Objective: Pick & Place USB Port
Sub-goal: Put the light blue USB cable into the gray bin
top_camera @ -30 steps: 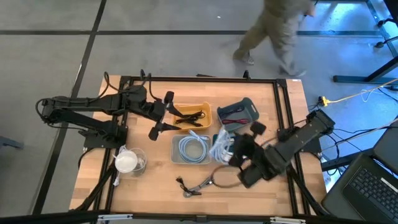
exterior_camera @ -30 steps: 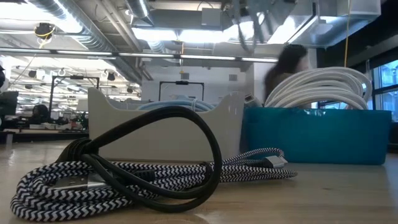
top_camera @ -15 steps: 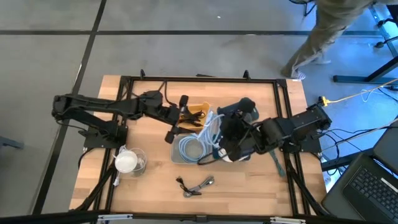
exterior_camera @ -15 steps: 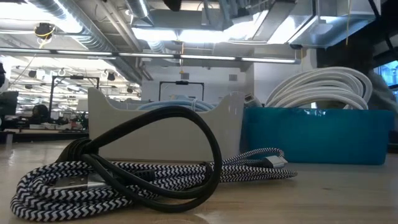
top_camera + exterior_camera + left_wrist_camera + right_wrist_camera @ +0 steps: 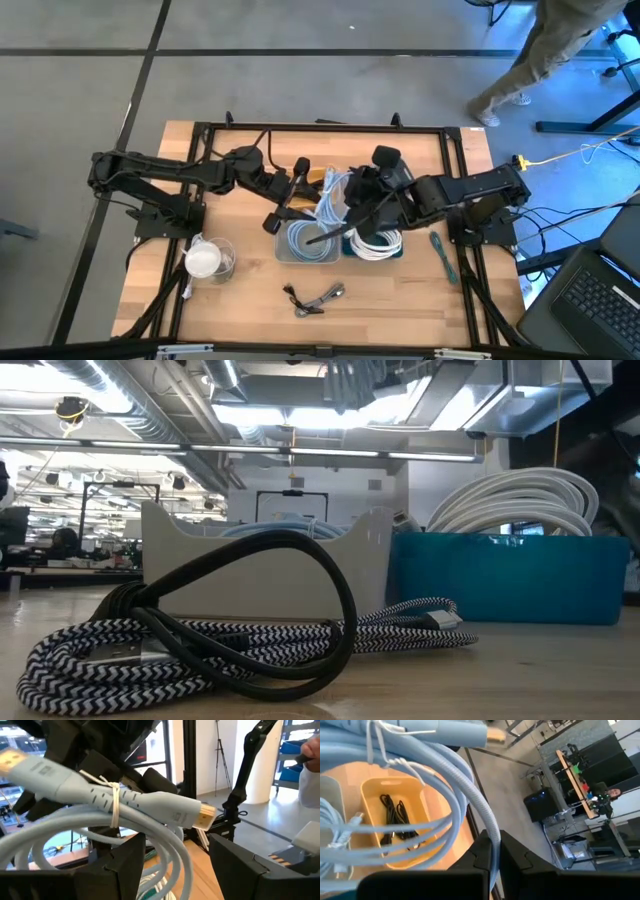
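A light-blue cable bundle [image 5: 331, 196], tied with a white twist tie [image 5: 114, 795] and ending in gold plugs [image 5: 204, 815], hangs in the air over the bins. My right gripper [image 5: 352, 197] [image 5: 496, 845] comes in from the table's right and is shut on it. My left gripper [image 5: 287, 195] [image 5: 175, 847] reaches in from the left, part open, one finger on each side of the bundle; whether it touches it I cannot tell. Below the bundle, a white bin [image 5: 284, 250] holds another light-blue coil. My right gripper pinches a strand of the bundle's loops [image 5: 490, 827] between its two fingers, coming level from the table's right. The bundle is lifted clear, and its loops hang slack toward the bins below.
A yellow bin [image 5: 395, 815] with thin black cables sits at the far side. A teal bin [image 5: 500, 575] holds white cables [image 5: 377, 243]. A black-and-white braided cable [image 5: 230, 650] lies near the table's near edge. A cup [image 5: 205, 260] stands near-left. A person [image 5: 555, 45] walks beyond the table.
My right gripper has swung from the table's near-right part toward the centre and far side, carrying the light-blue bundle up over the bins. My left gripper has moved right, toward the bundle, and stayed open. The person behind has walked to the right.
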Available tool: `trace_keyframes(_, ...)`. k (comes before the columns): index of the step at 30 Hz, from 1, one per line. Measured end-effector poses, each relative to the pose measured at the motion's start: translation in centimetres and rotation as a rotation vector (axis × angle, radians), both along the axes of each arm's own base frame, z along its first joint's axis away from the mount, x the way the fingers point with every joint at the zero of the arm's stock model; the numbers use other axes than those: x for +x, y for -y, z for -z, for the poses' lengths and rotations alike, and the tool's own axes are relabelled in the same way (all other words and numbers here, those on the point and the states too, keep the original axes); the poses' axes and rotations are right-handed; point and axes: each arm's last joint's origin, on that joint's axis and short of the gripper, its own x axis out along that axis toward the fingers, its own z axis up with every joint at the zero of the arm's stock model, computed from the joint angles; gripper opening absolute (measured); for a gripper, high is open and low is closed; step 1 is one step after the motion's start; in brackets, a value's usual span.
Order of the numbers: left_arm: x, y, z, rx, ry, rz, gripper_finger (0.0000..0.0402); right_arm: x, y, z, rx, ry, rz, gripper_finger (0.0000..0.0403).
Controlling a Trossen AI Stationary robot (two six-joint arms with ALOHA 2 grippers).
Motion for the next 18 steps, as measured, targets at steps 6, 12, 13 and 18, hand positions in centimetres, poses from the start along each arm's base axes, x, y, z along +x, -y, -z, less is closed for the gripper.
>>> trace_keyframes(6, 0.0, -0.1, -0.1, 0.001, 0.014, -0.005, 0.0209, 0.9, 0.2, -0.4, 0.029, 0.024, -0.057, 0.0015)
trace_keyframes(12, 0.0, -0.6, -0.4, 0.002, 0.037, -0.027, 0.0209, 1.3, 0.0, -0.7, 0.029, 0.051, -0.090, 0.0014)
trace_keyframes(13, 0.0, -0.7, -0.4, -0.001, 0.040, -0.030, 0.0209, 1.3, 0.0, -0.7, 0.024, 0.046, -0.092, 0.0014)
trace_keyframes(18, 0.0, -0.6, -0.7, -0.013, 0.070, -0.029, 0.0201, 1.4, 0.2, -0.8, 0.026, 0.051, -0.090, 0.0014)
